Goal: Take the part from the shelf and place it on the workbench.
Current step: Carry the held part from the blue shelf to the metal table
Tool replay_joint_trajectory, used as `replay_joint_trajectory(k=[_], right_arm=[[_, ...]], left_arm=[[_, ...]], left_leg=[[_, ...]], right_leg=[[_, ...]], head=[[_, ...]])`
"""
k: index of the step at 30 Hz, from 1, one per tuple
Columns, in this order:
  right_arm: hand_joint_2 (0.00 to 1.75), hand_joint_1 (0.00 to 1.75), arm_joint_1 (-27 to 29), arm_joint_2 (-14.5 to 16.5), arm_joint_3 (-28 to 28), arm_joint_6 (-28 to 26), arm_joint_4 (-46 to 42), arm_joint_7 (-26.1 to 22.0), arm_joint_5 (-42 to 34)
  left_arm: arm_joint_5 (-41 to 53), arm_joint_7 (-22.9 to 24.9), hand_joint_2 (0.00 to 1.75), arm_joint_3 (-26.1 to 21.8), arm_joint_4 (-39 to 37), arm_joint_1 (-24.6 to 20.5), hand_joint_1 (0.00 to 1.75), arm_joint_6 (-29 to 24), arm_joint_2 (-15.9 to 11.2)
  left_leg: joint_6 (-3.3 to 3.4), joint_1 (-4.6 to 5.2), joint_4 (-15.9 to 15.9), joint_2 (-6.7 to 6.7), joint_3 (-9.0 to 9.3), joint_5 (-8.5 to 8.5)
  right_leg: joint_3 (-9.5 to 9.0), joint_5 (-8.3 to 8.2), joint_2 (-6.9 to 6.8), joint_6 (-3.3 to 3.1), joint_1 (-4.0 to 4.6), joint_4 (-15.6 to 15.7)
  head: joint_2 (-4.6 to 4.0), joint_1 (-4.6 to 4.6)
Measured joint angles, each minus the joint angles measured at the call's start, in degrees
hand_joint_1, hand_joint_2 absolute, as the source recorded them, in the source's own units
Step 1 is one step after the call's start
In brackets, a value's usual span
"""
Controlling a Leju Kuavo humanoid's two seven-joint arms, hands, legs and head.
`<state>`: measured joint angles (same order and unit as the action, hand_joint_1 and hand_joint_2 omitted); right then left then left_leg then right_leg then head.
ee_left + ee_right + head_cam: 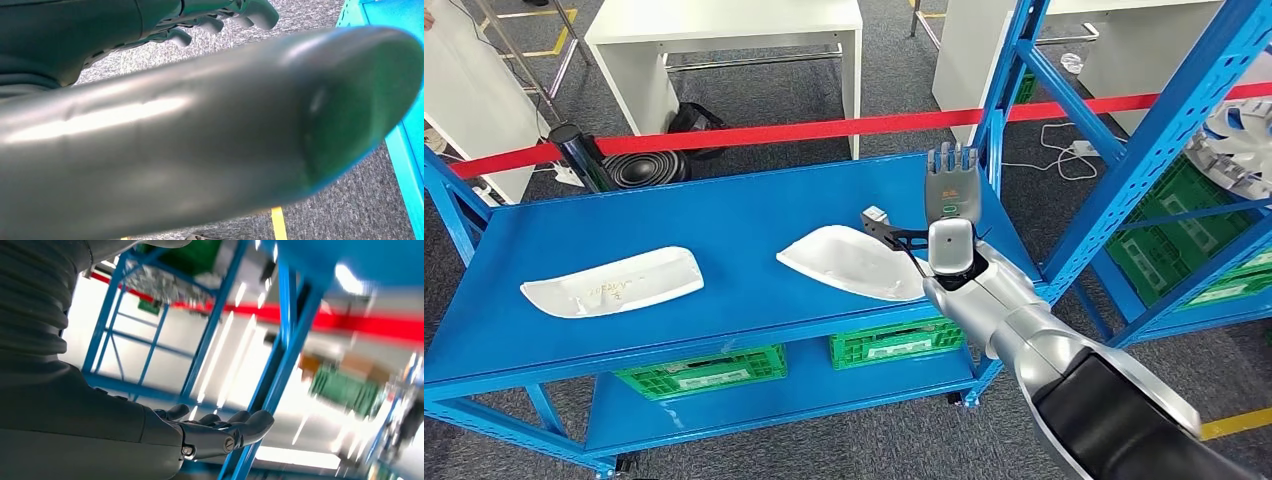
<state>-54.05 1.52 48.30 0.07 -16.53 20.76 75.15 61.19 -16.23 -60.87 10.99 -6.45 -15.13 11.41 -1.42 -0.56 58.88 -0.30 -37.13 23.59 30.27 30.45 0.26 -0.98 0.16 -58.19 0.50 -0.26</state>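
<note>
Right robot hand (951, 190) over right end of blue table (724, 215), fingers straight and apart, holding nothing. White part (849, 260) lies on table just beside it. Second white part (614, 282) well apart, toward left end.

Judgement: thin moulded shell, light, stiff, smooth and slippery; take hold at rim.

Left robot hand (225, 15): fingers curled, nothing seen in them, mostly hidden by thumb. Right wrist view blurred. Shelf (1164, 120) contents cut off.

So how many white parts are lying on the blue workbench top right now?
2. One white part lies toward the left of the workbench; the other lies right of centre, beside the right hand. None looks hidden.
</note>
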Motion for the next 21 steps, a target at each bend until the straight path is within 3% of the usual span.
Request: replay_joint_trajectory(k=[2, 4, 9, 13, 16, 21], right_arm=[[1.75, 0.0, -0.1, 0.5, 0.0, -3.8, -0.4, 0.2, 1.6], [1.75, 0.0, -0.1, 1.3, -0.1, -7.3, -1.1, -2.5, 0.9], [1.75, 0.0, 0.4, 4.1, -4.0, -13.5, -3.4, -18.8, -6.8], [1.75, 0.0, 1.1, 6.2, -7.7, -16.5, -5.6, -27.1, -9.7], [1.75, 0.0, 2.2, 7.8, -10.4, -13.9, -7.1, -36.0, -14.9], [1.75, 0.0, 3.7, 10.1, -14.7, -3.2, -8.7, -48.5, -24.4]], left_arm=[[-0.1, -0.2, 0.0, 0.0, 0.0, 0.1, 0.0, 0.0, 0.0], [-0.2, -0.3, 0.0, 0.0, 0.0, 0.1, 0.0, 0.0, 0.0], [0.0, -0.4, 0.0, 0.0, 0.0, 0.0, 0.0, 0.3, 0.0], [0.3, -0.3, 0.0, 0.0, 0.0, -0.1, 0.0, 0.5, 0.0], [0.9, 0.1, 0.0, 0.0, 0.0, -0.5, 0.0, 0.8, 0.0], [1.6, 0.6, 0.0, 0.0, 0.0, -0.8, 0.0, 1.2, 0.1]], left_leg=[[0.0, 0.0, 0.0, 0.0, 0.0, 0.0], [0.0, 0.0, 0.0, 0.01, 0.01, 0.0], [-0.04, -0.03, 0.0, -0.01, 0.01, -0.03], [-0.06, -0.04, -0.1, 0.01, 0.02, -0.03], [-0.06, -0.04, -0.1, 0.01, 0.03, -0.03], [-0.06, -0.04, -0.1, 0.01, 0.03, -0.03]], right_leg=[[0.0, 0.0, 0.01, 0.0, 0.03, 0.0], [0.01, 0.0, 0.01, -0.01, 0.06, 0.0], [0.05, 0.04, -0.02, -0.07, 0.07, 0.0], [0.04, 0.06, -0.02, -0.11, 0.09, 0.0], [0.06, 0.07, -0.01, -0.11, 0.08, 0.0], [0.08, 0.07, -0.01, -0.12, 0.08, 0.0]], head=[[0.0, 0.0], [0.0, 0.0], [0.0, 0.0], [0.0, 0.02], [0.0, 0.02], [0.0, 0.01]])
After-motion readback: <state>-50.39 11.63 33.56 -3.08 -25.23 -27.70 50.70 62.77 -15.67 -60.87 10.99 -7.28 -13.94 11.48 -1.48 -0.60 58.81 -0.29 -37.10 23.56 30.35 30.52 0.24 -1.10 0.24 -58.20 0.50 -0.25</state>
